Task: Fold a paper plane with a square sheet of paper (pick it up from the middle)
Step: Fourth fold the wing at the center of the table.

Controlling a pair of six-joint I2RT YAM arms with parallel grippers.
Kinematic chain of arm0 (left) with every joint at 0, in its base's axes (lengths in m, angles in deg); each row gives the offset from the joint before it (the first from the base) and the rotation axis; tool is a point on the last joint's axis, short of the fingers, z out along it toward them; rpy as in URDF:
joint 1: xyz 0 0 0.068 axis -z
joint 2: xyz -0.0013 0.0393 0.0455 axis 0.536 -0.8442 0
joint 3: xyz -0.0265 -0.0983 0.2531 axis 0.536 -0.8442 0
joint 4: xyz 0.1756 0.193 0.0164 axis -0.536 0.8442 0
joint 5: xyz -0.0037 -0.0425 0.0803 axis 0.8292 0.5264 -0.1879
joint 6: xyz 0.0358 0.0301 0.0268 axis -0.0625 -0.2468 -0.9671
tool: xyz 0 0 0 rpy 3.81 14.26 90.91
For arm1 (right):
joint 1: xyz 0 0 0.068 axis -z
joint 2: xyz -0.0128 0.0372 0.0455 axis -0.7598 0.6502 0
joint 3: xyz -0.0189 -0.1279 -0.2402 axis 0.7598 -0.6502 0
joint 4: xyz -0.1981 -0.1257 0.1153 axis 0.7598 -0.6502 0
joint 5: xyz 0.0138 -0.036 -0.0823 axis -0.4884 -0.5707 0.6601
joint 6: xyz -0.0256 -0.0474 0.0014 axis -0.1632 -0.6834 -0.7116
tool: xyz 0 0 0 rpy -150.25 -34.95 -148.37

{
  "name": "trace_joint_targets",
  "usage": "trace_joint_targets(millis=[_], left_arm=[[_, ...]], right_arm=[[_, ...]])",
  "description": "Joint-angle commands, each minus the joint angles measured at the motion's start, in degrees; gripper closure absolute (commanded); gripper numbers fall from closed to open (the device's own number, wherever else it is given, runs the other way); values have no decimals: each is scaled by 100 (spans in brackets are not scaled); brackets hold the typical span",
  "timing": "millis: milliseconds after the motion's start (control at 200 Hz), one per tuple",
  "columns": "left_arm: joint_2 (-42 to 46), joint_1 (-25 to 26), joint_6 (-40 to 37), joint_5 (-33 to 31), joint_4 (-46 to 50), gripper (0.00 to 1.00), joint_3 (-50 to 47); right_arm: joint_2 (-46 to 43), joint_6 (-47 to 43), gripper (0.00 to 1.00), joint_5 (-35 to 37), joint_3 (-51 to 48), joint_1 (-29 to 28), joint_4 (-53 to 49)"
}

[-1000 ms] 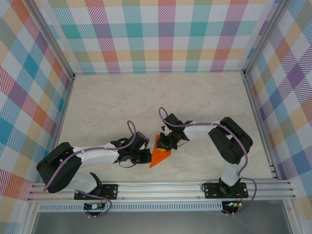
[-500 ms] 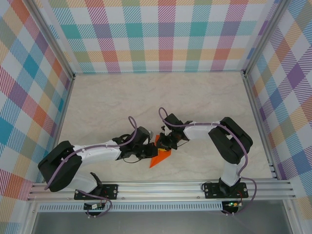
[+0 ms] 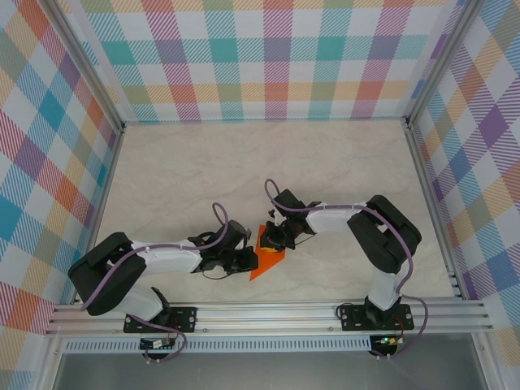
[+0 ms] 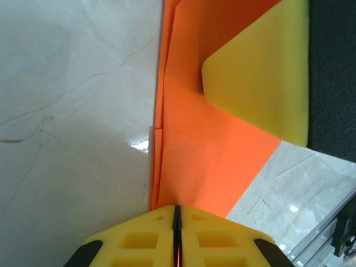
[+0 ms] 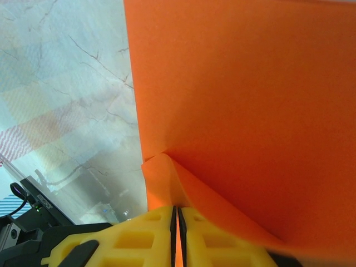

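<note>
Pale marble-patterned tabletop (image 3: 203, 162). A folded orange paper sheet (image 3: 265, 262), triangular in outline, lies on it near the front edge, about midway across.

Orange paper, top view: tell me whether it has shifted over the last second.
No. The orange paper has its near tip just as far from the front rail as before, pointing the same way.
</note>
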Motion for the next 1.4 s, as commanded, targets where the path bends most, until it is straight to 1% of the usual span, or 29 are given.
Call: trace_joint_targets(millis=[0, 85, 150, 190, 350, 425, 515, 635, 665, 730, 835, 885, 1200, 1395], left_arm=[[-152, 72, -107, -418, 1311, 91, -261], [-195, 71, -108, -518, 1388, 92, -224], [-246, 71, -110, -593, 1486, 92, -149], [-275, 76, -100, -629, 1524, 93, -123], [-363, 71, -101, -676, 1519, 94, -61], [-385, 71, -110, -693, 1527, 95, -52], [-400, 85, -136, -748, 1619, 95, -58], [-430, 93, -209, -876, 1738, 95, -104], [-450, 93, -224, -935, 1927, 95, -126], [-496, 89, -255, -970, 1891, 96, -206], [-554, 91, -233, -990, 1835, 96, -314], [-606, 101, -225, -1077, 1896, 96, -307], [-858, 146, -258, -1072, 1830, 96, -300], [-856, 169, -261, -1073, 1834, 97, -280]], right_arm=[[-75, 7, 86, 212, -81, -26, -245], [-333, 3, 87, 64, -117, -26, -114], [-457, -2, 89, -316, -230, -22, 238], [-488, 20, 89, -431, -285, -39, 341], [-286, 38, 92, -538, -371, -79, 450], [-142, 49, 92, -344, -375, -72, 431], [43, 39, 92, 122, -284, -71, 103], [44, 193, 91, 271, -348, -43, 176], [26, 209, 90, 294, -355, -36, 189], [10, 235, 90, 314, -378, 21, 250], [-35, 405, 90, -49, -593, 212, 871], [-53, 430, 89, -107, -621, 289, 977], [-157, 45, 89, 93, -607, 690, 889], [-246, -375, 89, 546, -623, 850, 741]])
